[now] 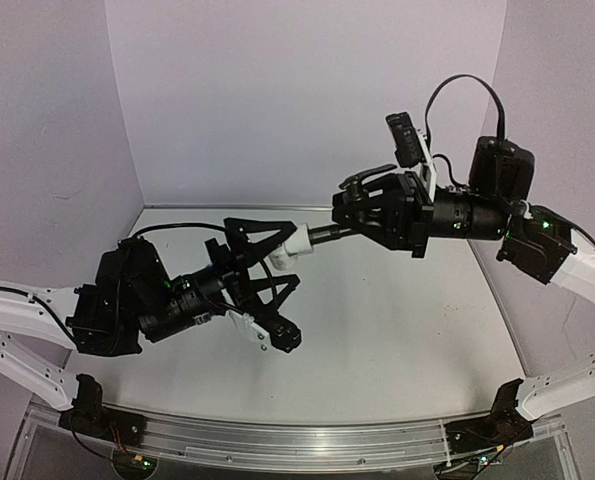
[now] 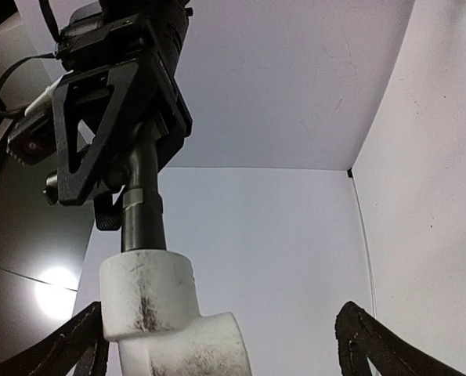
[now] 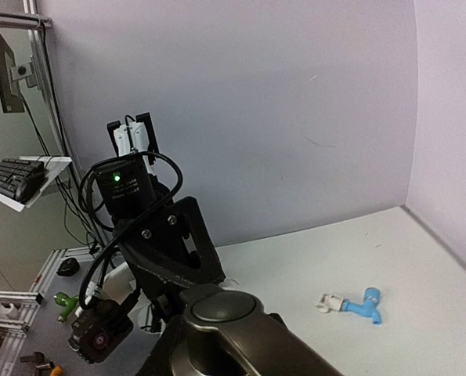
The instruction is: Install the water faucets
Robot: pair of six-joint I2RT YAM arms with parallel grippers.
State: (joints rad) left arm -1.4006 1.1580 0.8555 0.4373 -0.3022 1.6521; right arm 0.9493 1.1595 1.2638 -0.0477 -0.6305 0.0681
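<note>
My right gripper [image 1: 345,222] is shut on the dark grey metal faucet [image 1: 327,235], held in the air with its lever handle [image 1: 367,176] up. The faucet's stem sits in a white pipe fitting [image 1: 295,243]. In the left wrist view the stem [image 2: 142,211] enters the fitting [image 2: 162,313] from above. My left gripper [image 1: 291,258] is open. The fitting lies between its fingers, next to the left finger [image 2: 68,345] and well clear of the right one. The light blue faucet [image 3: 366,304] lies on the table with a small white fitting [image 3: 330,301] on its end.
White walls close the cell at the back and on both sides. An aluminium rail [image 1: 297,440] runs along the near edge. The lever handle [image 3: 240,321] fills the bottom of the right wrist view. A keyboard [image 3: 13,176] sits outside the cell.
</note>
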